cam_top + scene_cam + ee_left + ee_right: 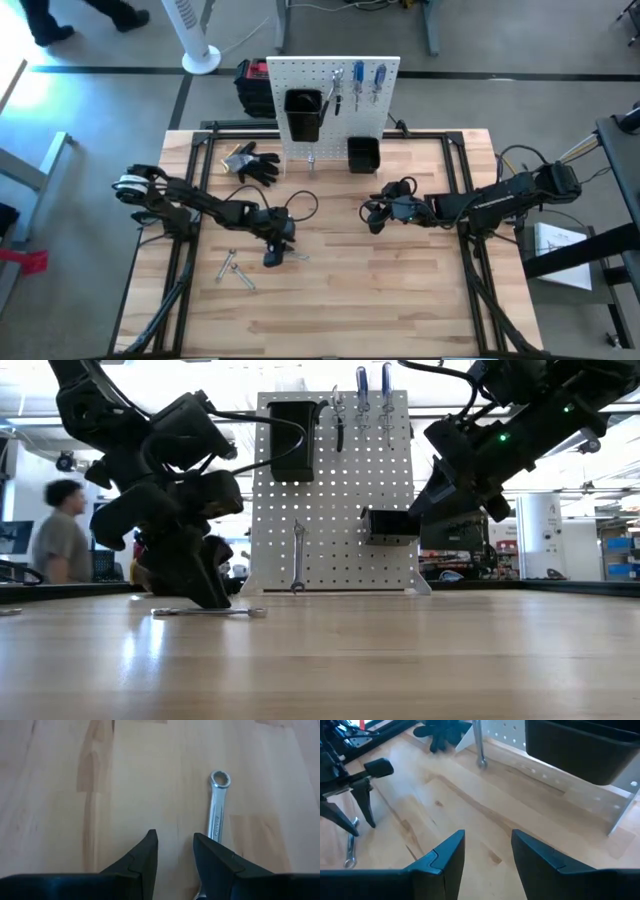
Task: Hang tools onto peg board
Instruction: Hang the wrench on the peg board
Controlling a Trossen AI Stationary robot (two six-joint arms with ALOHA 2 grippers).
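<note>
Silver wrench (218, 810) flat on table beside left gripper (175, 851), jaws apart, right gripper (487, 851) jaws apart

My fingers (145, 857) are black over a pale, wood-grained surface (60, 795). The wrench (218, 805) is shiny silver, and the peg board (340, 500) is white, dotted with holes.

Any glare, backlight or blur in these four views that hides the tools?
Low view: bright room behind silhouettes both arms; the table shows sheen, and the wrench on it stays readable. A person in the background is blurred. Left wrist view: soft but evenly lit; the wrench is clear beside the left gripper. High view: glare on the floor at left. Right wrist view: near bin blurred.
</note>
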